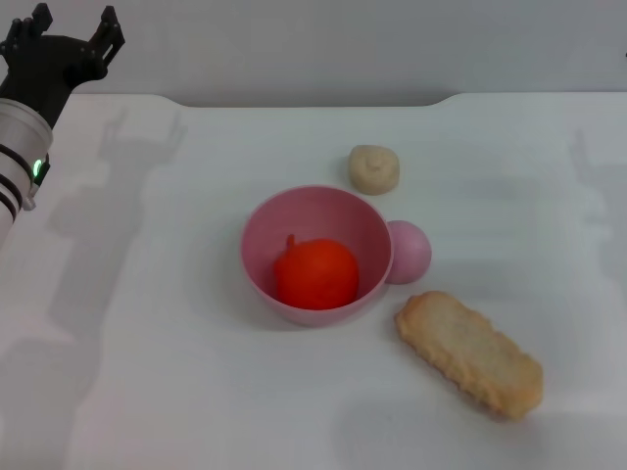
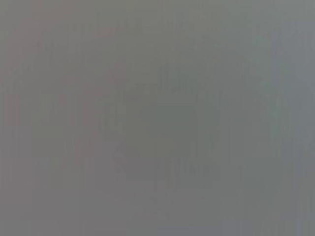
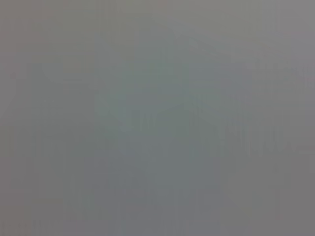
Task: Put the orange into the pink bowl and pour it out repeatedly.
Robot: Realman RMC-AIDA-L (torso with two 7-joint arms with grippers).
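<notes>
Orange (image 1: 315, 273) sits in pink bowl (image 1: 315, 256), at 4 o'clock from raised left gripper (image 1: 71, 29); fingers spread, empty.

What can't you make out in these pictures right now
- Both wrist views: a uniform grey blur, nothing to identify.
- Right gripper: outside the head view.
- Underside of the orange: hidden by the wall of the pink bowl.
- Part of the small pink ball: hidden behind the bowl's rim.
- Left gripper, far left corner: fingers spread, holding nothing.
</notes>
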